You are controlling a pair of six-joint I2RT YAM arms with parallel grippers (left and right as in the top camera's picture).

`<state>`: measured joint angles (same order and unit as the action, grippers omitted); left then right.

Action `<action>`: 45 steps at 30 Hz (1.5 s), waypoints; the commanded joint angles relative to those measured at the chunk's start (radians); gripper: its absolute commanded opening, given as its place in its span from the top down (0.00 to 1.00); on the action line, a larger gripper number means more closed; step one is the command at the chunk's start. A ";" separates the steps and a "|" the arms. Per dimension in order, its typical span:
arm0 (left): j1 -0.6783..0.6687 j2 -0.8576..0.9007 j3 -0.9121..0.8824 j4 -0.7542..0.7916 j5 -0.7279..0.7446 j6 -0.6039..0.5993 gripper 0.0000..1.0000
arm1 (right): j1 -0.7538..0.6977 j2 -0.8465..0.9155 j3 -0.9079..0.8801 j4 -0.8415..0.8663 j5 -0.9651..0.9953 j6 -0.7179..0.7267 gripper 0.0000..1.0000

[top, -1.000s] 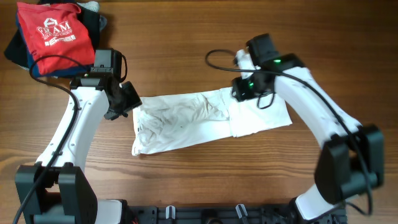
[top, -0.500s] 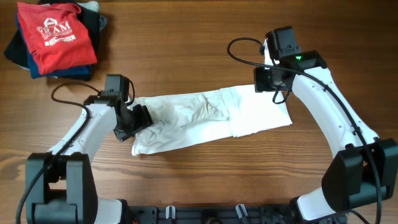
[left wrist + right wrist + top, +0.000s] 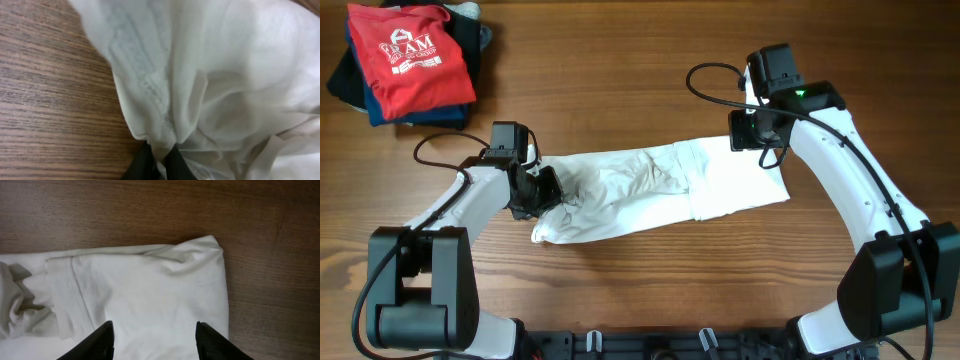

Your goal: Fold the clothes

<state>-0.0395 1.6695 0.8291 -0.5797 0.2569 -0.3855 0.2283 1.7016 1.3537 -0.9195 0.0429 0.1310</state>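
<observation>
A robot lab bench: cabled left arm (image 3: 460, 205) and right arm (image 3: 845, 170) mounted along a wood-grain table (image 3: 620, 70)

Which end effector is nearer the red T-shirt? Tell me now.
Left. The left end effector pinches the left end of the white T-shirt, below-right of the red T-shirt; the right end effector hangs open over the shirt's right end, much farther away.

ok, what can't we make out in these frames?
- Left gripper: left wrist view, bottom edge cuts it; only the tips show, pinching the white T-shirt.
- Right gripper: overhead, its own wrist covers it; contact with cloth unclear.
- Red T-shirt print: overhead, too small to read.
- Dark garments: overhead, red T-shirt hides their count.
</observation>
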 commanded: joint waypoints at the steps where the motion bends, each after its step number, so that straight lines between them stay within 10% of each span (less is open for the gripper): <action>1: 0.067 0.023 0.055 -0.048 -0.004 0.042 0.96 | -0.001 0.001 0.008 -0.005 0.014 0.015 0.47; 10: 0.368 -0.007 0.460 -0.246 0.003 0.068 0.95 | -0.107 0.001 0.008 0.006 0.054 0.078 0.47; 24: -0.389 0.060 0.596 -0.322 -0.053 0.014 0.92 | -0.143 0.001 0.008 -0.002 0.054 0.051 0.46; 37: -0.505 0.122 0.596 -0.205 0.023 -0.095 0.91 | -0.143 0.001 0.008 -0.004 0.054 0.048 0.46; 40: -0.512 0.124 0.596 -0.205 0.065 -0.093 0.66 | -0.143 0.001 0.008 -0.004 0.053 0.048 0.46; 45: -0.466 0.071 0.596 -0.209 -0.003 -0.034 0.65 | -0.143 0.001 0.008 0.036 -0.137 -0.087 0.44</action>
<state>-0.5434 1.7824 1.4094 -0.7879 0.3042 -0.4595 0.0887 1.7016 1.3533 -0.9028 0.0589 0.1612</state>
